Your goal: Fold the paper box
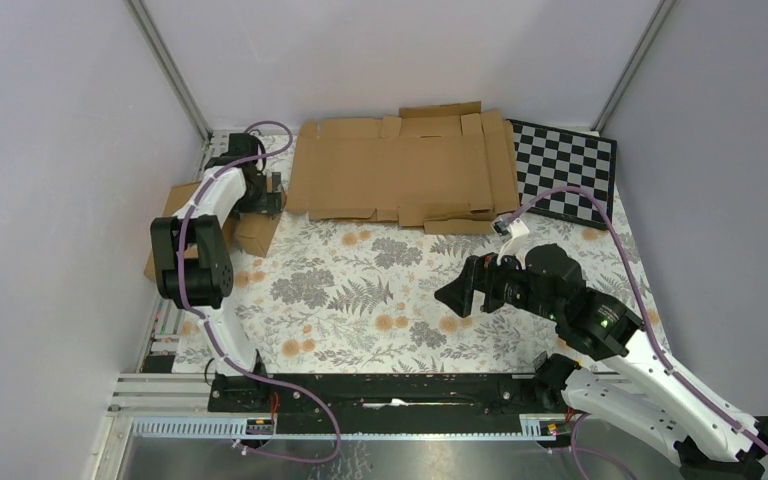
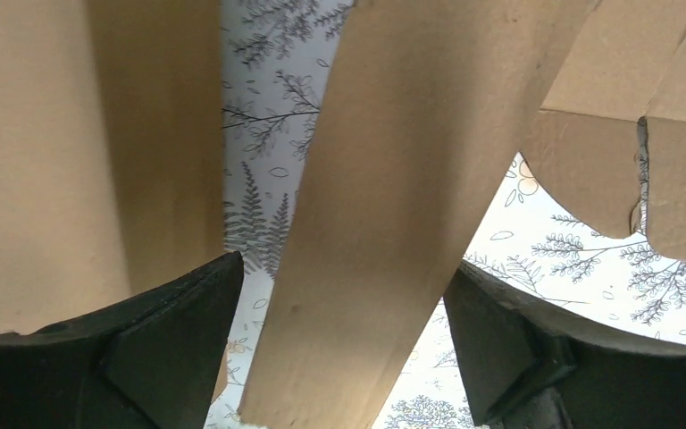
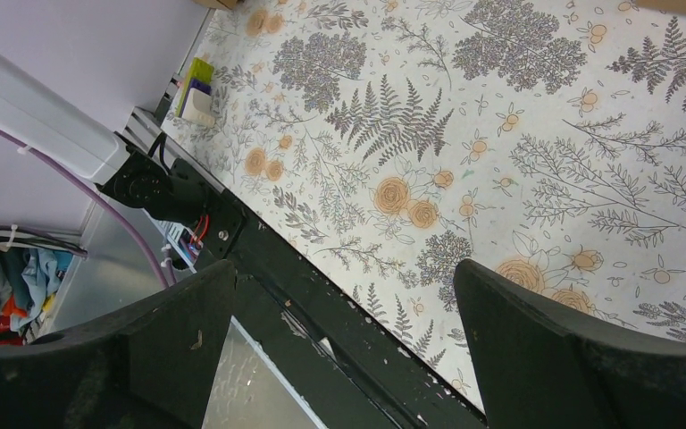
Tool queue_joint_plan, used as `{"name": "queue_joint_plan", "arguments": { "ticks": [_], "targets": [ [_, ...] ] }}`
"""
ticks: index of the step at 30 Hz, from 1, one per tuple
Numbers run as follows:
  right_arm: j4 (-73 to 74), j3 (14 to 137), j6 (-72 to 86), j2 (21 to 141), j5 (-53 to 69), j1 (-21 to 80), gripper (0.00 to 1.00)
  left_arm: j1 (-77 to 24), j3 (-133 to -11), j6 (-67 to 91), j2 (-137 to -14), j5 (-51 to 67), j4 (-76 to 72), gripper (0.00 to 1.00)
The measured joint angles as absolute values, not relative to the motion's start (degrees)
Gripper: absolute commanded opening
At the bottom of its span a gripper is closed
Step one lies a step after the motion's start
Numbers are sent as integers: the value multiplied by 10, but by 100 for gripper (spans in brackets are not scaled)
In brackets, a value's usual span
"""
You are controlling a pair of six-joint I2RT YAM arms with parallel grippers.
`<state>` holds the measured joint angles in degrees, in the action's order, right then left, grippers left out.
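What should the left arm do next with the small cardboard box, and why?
Probably close the left fingers on the flap of the small box. It stands between the open fingers, ungripped, while the right fingers hang open over the tablecloth, far away.

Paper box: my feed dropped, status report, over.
Left gripper open, straddling a paper box flap. Right gripper open, empty, over the cloth. Cardboard sheets lie well behind.
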<state>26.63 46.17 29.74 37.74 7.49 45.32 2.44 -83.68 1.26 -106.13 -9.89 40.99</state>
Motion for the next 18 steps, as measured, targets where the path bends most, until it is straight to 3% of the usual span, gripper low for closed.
{"name": "queue_joint_plan", "arguments": {
  "ticks": [6, 18],
  "targets": [
    [267, 462, 299, 376, 76, 453, 99, 27, -850, 11, -1087, -69, 432, 47],
    [268, 462, 305, 361, 82, 453, 99, 27, -882, 31, -1029, -83, 476, 41]
  ]
}}
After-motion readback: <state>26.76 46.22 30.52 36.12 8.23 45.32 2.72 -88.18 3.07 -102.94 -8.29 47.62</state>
